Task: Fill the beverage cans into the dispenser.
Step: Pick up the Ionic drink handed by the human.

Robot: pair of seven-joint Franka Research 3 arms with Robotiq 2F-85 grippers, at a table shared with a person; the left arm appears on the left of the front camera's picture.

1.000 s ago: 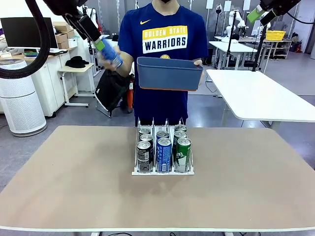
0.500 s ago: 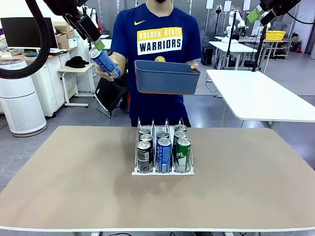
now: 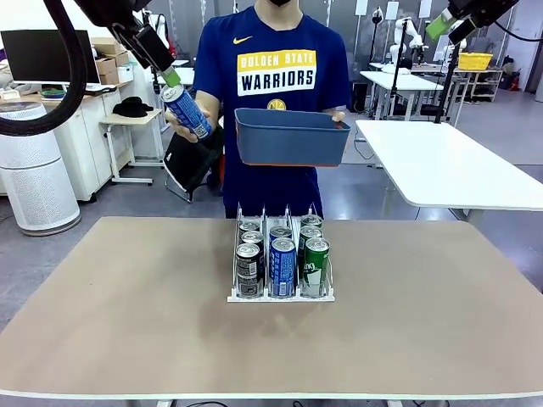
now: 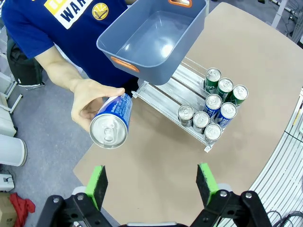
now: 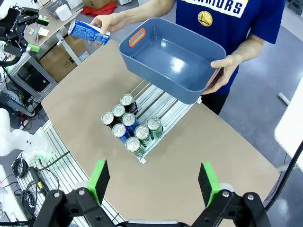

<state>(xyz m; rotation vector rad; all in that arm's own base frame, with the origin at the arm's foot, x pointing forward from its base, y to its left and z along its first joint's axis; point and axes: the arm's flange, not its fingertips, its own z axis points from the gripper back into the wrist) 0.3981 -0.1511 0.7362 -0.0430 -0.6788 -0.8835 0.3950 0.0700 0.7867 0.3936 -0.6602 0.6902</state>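
Tan table [image 3: 127,339]; person's hand [image 4: 90,101] holds blue can [image 4: 111,125] just beyond left pincer [image 4: 151,170]; it and right pincer [image 5: 153,166] gape empty.

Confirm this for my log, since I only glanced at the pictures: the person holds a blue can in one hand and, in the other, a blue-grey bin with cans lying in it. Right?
Not quite: the blue-grey bin is empty. The right wrist view looks straight down into it and shows only its bare floor. The rest stands: the person holds it along with the blue can.
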